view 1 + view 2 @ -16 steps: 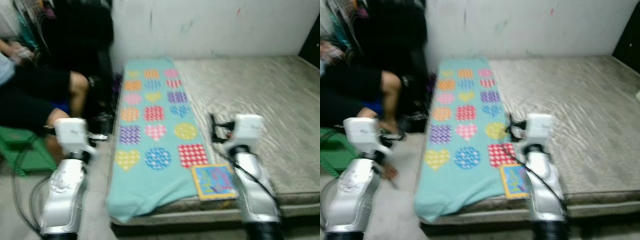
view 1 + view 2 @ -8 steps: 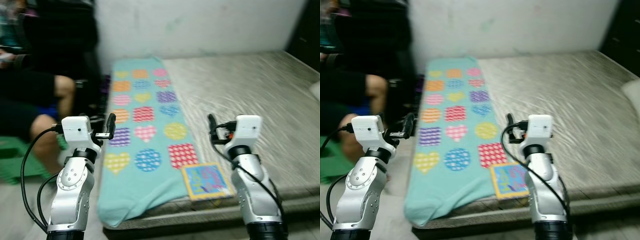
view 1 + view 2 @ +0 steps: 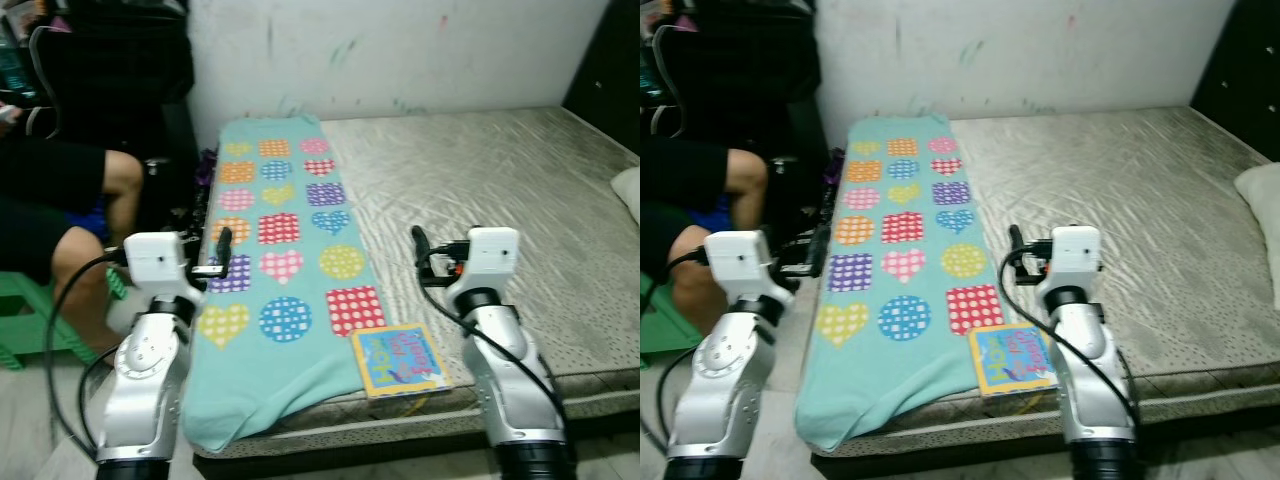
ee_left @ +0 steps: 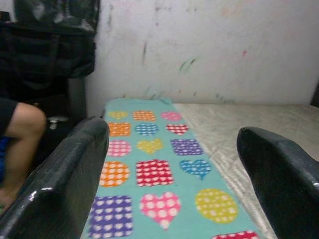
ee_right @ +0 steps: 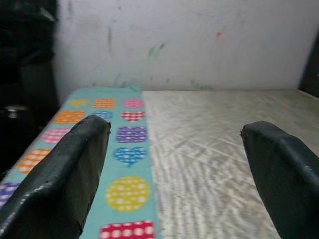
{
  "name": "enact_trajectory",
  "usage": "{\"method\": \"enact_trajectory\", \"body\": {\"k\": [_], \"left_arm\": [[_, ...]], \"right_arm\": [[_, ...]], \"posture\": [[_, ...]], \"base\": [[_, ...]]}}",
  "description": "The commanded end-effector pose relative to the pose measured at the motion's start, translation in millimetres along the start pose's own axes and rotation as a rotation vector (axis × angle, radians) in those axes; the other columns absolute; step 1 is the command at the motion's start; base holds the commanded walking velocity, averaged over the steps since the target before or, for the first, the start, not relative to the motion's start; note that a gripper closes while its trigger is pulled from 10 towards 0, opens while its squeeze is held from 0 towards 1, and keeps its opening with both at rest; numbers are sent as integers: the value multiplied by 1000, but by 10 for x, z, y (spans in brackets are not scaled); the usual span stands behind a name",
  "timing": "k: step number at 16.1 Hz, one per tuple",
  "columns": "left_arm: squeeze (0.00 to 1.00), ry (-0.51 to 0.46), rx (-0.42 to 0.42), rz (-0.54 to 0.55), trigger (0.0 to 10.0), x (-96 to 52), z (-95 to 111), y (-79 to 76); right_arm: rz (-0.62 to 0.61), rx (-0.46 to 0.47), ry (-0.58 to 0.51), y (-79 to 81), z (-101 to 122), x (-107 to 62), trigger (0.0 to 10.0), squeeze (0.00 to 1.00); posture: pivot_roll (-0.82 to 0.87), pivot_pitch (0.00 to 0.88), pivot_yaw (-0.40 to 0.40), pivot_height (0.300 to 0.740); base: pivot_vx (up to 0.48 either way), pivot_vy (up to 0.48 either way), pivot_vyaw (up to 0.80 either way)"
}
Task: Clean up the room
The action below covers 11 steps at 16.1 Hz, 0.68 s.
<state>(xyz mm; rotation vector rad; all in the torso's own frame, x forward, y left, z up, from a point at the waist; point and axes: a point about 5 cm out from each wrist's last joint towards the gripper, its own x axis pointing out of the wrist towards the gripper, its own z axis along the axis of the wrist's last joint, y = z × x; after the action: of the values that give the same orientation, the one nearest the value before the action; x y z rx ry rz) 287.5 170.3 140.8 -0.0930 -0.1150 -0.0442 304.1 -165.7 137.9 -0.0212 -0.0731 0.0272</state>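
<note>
A teal blanket (image 3: pixel 280 250) printed with coloured hearts and dotted shapes lies along the left side of a bare grey mattress (image 3: pixel 520 190). A colourful picture book (image 3: pixel 400 358) rests flat at the mattress's front edge, partly on the blanket's corner. My left gripper (image 3: pixel 222 252) is held up over the blanket's left edge, open and holding nothing; its two fingers (image 4: pixel 70 174) stand wide apart in the left wrist view. My right gripper (image 3: pixel 420 252) hovers above the mattress just behind the book, open and holding nothing.
A person sits at the left, bare knee (image 3: pixel 120 175) close to the bed, beside a green stool (image 3: pixel 30 320). A dark chair or bag (image 3: pixel 110 60) stands in the back left corner. A white pillow (image 3: pixel 628 190) lies at the mattress's right edge. A white wall runs behind.
The whole picture has shifted and sharpened as the camera moved; the pillow has come into sight at the right. Both arms hold the same raised pose with fingers apart.
</note>
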Motion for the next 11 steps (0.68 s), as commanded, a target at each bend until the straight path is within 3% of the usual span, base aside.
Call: {"method": "enact_trajectory", "body": {"k": [1, 3, 11], "left_arm": [[0, 13, 11, 14, 10000, 7, -20, 46], [0, 12, 9, 12, 10000, 12, -21, 45], [0, -38, -17, -44, 10000, -2, 26, -10]], "right_arm": [[12, 5, -8, 38, 25, 28, 10000, 0], [13, 2, -8, 45, 22, 20, 10000, 0], [19, -9, -10, 41, 32, 40, 10000, 0]], "posture": [[-84, 0, 14, 740], [-85, 0, 13, 740], [-89, 0, 6, 740]], "base": [[0, -304, 0], [0, -306, 0], [0, 0, 0]]}}
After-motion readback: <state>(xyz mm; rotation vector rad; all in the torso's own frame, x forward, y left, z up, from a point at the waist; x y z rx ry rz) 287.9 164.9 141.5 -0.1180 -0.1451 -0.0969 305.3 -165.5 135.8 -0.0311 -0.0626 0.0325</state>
